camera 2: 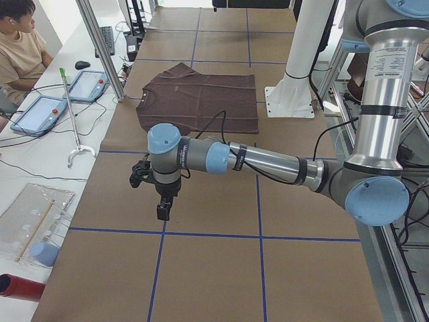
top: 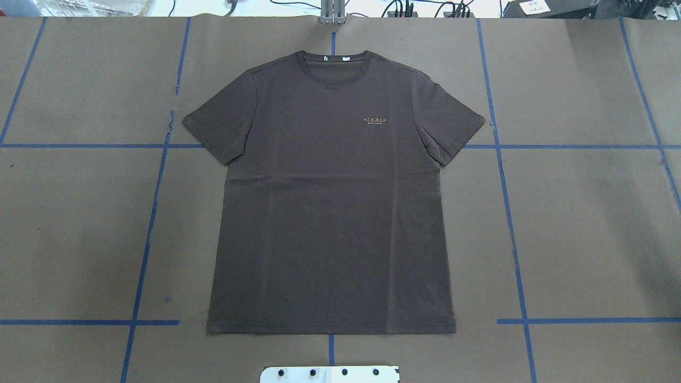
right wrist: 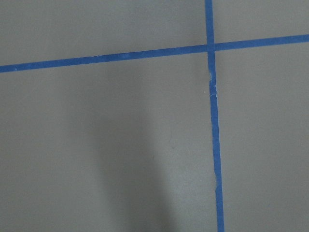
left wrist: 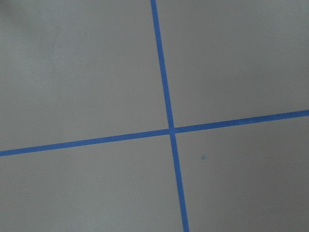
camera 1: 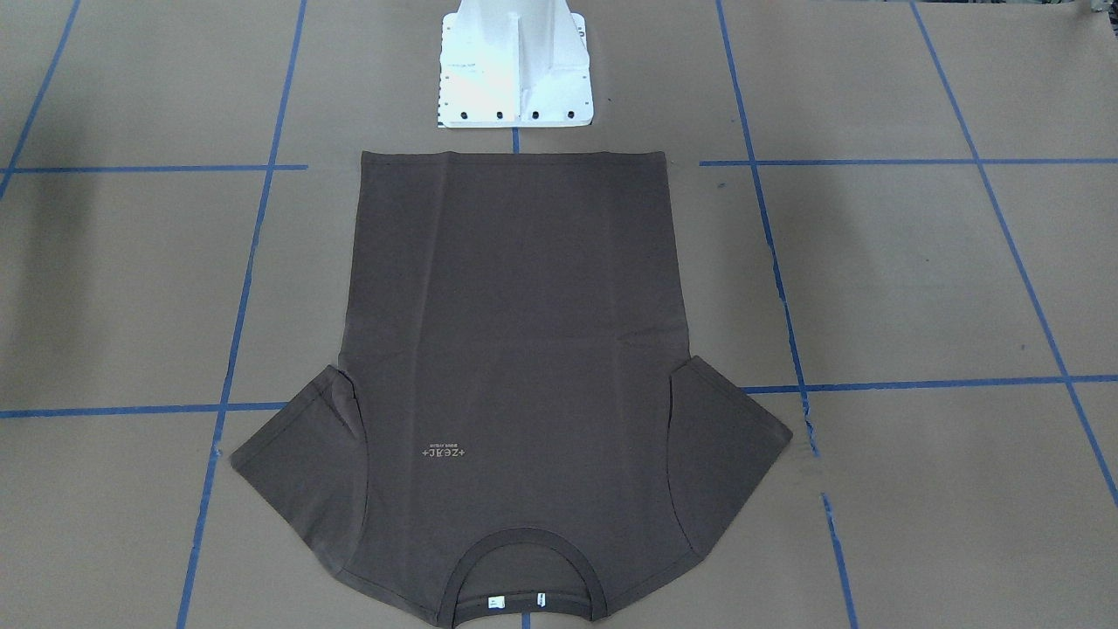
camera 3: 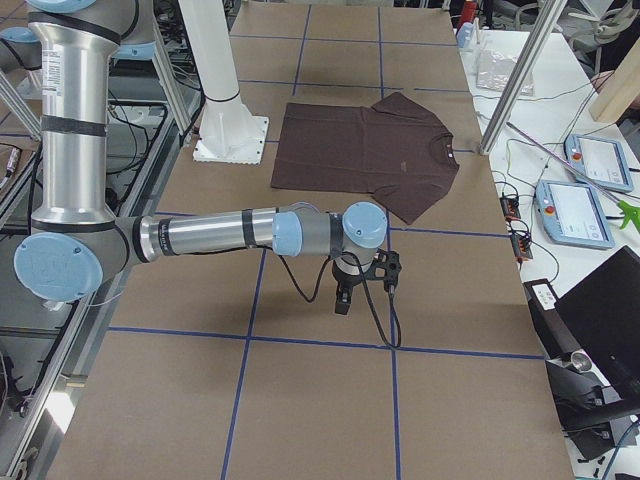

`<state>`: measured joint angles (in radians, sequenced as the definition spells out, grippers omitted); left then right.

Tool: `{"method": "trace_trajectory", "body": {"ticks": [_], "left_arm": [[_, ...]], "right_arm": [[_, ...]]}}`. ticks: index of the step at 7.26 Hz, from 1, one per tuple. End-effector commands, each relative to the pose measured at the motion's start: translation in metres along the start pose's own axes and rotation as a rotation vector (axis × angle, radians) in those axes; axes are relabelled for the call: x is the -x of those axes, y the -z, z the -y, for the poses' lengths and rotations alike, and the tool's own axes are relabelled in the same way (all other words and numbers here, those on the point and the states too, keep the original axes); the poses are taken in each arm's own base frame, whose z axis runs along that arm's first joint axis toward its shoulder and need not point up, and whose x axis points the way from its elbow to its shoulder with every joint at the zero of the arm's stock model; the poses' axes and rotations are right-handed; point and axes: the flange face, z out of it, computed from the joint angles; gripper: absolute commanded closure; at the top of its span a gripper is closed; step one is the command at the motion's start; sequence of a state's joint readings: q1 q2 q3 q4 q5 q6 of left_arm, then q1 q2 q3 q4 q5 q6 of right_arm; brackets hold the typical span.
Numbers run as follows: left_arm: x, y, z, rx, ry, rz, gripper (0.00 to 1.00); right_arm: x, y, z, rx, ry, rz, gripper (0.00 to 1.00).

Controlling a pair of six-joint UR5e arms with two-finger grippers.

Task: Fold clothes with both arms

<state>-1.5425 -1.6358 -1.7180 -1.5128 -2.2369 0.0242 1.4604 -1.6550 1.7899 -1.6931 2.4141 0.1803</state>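
The dark brown short-sleeved T-shirt (top: 330, 213) lies flat and face up, wholly unfolded, at the middle of the brown paper-covered table (top: 585, 229) gridded with blue tape. Its long axis runs straight away from the robot: hem just beside the white pedestal base (camera 1: 515, 79), ribbed collar at the far edge, sleeves spread to either side.

The black left gripper (camera 2: 161, 204) hangs above bare paper well apart from the shirt, off its left-sleeve side. The black right gripper (camera 3: 343, 296) mirrors it off the right sleeve. Neither looks clearly nearer, so each arm would likely have to reach inward across the shirt's axis. Whether either pair of jaws is parted I cannot tell, since both wrist views show only paper and tape.

On the side bench a clear plastic pouch (camera 2: 30, 215) holds a thin stick; the rest is unclear
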Motion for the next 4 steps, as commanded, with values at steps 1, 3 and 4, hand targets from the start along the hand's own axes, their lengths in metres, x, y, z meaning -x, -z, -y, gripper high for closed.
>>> {"method": "trace_trajectory", "body": {"ticks": [1, 3, 4], "left_arm": [[-0.0150, 0.0134, 0.0110, -0.047, -0.042, -0.031, 0.00], [-0.0151, 0.0133, 0.0075, -0.052, -0.045, -0.043, 0.00], [-0.0129, 0.0101, 0.0053, -0.047, -0.041, -0.045, 0.00]], "right_arm": [[0.0047, 0.0066, -0.0036, -0.011, 0.006, 0.012, 0.00], [0.0052, 0.0073, -0.0037, -0.014, 0.011, 0.009, 0.00], [0.0053, 0.0064, 0.0010, -0.018, 0.020, 0.013, 0.00]]}}
